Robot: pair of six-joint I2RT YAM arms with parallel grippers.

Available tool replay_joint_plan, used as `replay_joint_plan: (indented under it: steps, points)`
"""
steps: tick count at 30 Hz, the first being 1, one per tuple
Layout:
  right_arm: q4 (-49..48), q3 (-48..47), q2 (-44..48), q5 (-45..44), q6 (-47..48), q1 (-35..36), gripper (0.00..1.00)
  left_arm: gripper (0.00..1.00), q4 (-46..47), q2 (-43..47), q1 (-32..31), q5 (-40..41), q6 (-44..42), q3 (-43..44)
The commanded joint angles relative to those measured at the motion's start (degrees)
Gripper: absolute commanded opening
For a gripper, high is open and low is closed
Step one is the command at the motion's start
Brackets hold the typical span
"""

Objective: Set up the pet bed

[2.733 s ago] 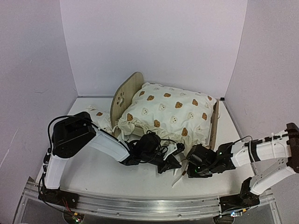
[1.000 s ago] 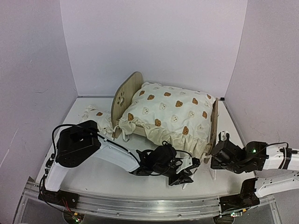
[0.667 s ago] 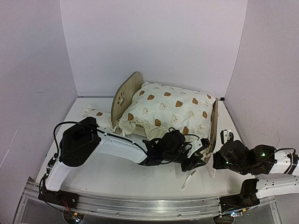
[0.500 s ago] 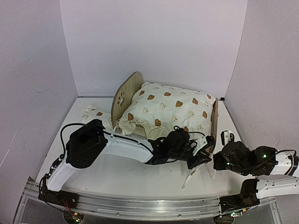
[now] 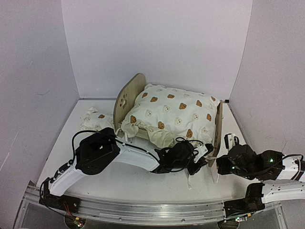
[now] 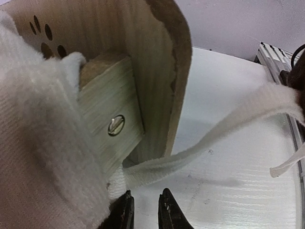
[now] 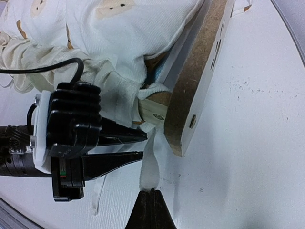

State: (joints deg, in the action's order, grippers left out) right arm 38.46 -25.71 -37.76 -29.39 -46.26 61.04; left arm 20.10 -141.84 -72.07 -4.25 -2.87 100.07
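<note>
Near edge, right side: right gripper (image 7: 151, 194) is closed on the free end of a cream tie (image 7: 149, 164). It holds the tie up off the table (image 7: 248, 143), out from the bed's near corner, most likely to keep it taut and reachable. Just beside it, the left gripper (image 6: 145, 211) lies low and level at that corner. Its jaws are a narrow gap apart with nothing seen between them, and the tie crosses just ahead of the tips. Judged purpose: to take or guide the tie at the corner block (image 6: 109, 117), the wooden post with the screw head, so the cushion can be fastened to the frame. The tie's root sits at the ruffled hem against this block, right behind the footboard (image 7: 202, 76). The pet bed (image 5: 126, 97) stands mid-table on its legs, upright. The bear-print cushion (image 5: 174, 113) fills it and overhangs the near side rail, which explains the low approach from the side. The bed's long axis runs from the footboard at near right to the rounded headboard (image 6: 86, 33) at far left, paw cutout facing outward to the left. A small matching pillow (image 5: 93, 119) lies on the table beyond the headboard, not yet placed on the bed.
</note>
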Motion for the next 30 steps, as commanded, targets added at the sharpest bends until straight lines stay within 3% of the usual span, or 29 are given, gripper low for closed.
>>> replay_joint_plan:
  steps: [1, 10, 30]
  points:
    - [-2.07, -0.64, 3.28, -0.38, 1.40, -0.20, 0.00, 0.21, 3.43, 4.47, 0.40, 3.70, 1.29, -1.14]
    - [-2.08, -0.90, 3.65, -0.14, 2.36, -0.20, 0.00, 0.34, 17.62, 12.25, 0.28, -1.41, 1.52, -13.79]
    - [-2.84, -1.45, 4.12, 0.88, 2.44, -0.15, 0.00, 0.33, 17.29, 3.33, 0.40, 10.40, 0.29, -2.33]
